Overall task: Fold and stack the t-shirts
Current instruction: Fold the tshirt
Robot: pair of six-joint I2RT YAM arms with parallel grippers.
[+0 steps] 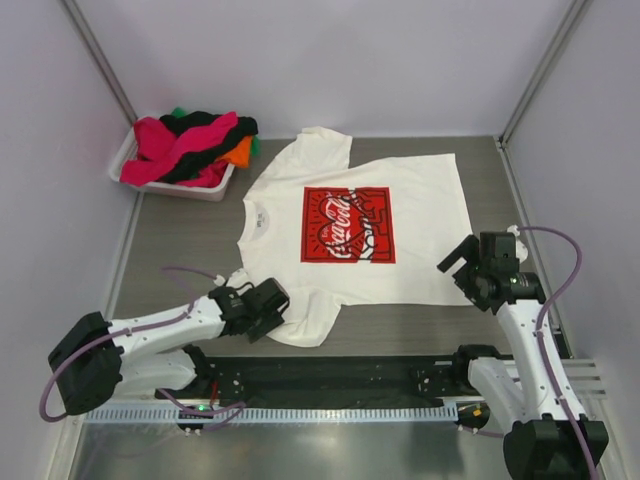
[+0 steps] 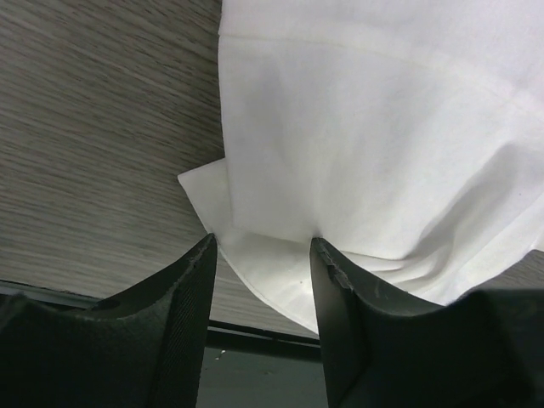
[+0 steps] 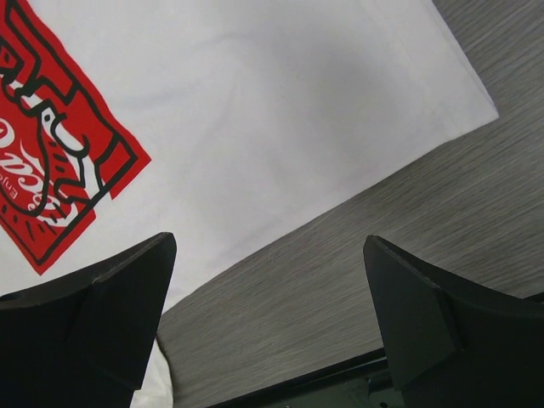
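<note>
White t-shirt (image 1: 420,200) sleeve (image 2: 357,153) sits inside half-open left hand (image 2: 263,245); right hand (image 3: 268,246) wide open, empty, over edge (image 3: 323,195).

The top camera is looking down from the near edge; both wrist cameras are closely facing near-left and near-right edges of the white t-shirt (image 1: 420,200).

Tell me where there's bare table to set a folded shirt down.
Widest bare table: left, between the bin, the white tee and the left arm. Narrower strips: beyond the tee at the back wall, and between its near edge and the arm bases. Crowded: near-left sleeve at the left tool, and the full bin.
</note>
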